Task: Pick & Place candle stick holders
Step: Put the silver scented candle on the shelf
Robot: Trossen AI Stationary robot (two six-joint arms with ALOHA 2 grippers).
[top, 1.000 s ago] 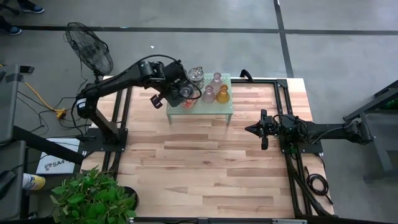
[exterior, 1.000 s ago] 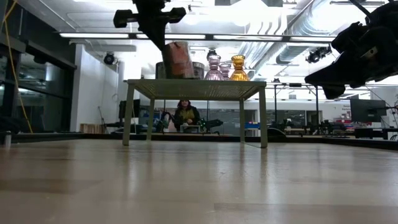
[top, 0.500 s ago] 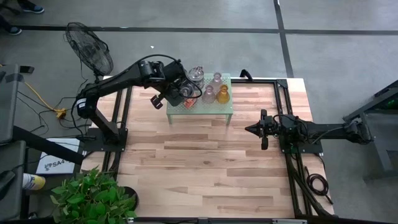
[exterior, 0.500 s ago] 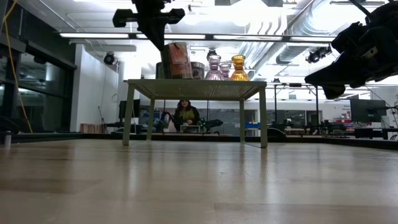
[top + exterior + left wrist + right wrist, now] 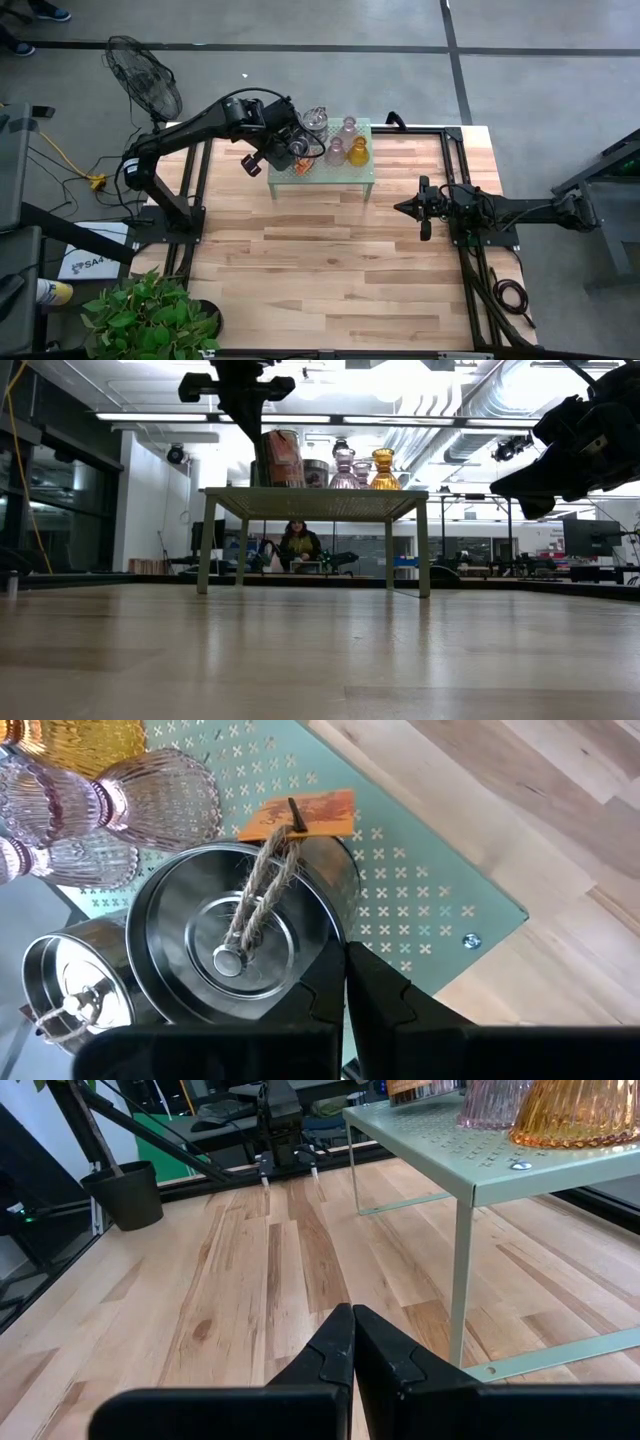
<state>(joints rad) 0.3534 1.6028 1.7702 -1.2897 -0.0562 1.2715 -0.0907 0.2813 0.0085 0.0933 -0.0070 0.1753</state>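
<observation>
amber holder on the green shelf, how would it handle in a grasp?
The amber holder looks like ribbed glass, so probably fragile and slippery. Its wide flared base suggests it resists tipping. The pink holder stands right beside it, so a nudge may knock that.

Counted on green shelf point(image 5: 352, 172):
- two silvery jar holders visible: one point(image 5: 240, 945), other point(image 5: 75, 975) at its 8 o'clock
- two pink-mauve bell holders point(image 5: 165, 790), point(image 5: 40, 840)
- one amber holder point(image 5: 358, 152)
- one orange tag point(image 5: 300, 812)

Two robot hands: left point(image 5: 285, 150), right point(image 5: 422, 208).
</observation>
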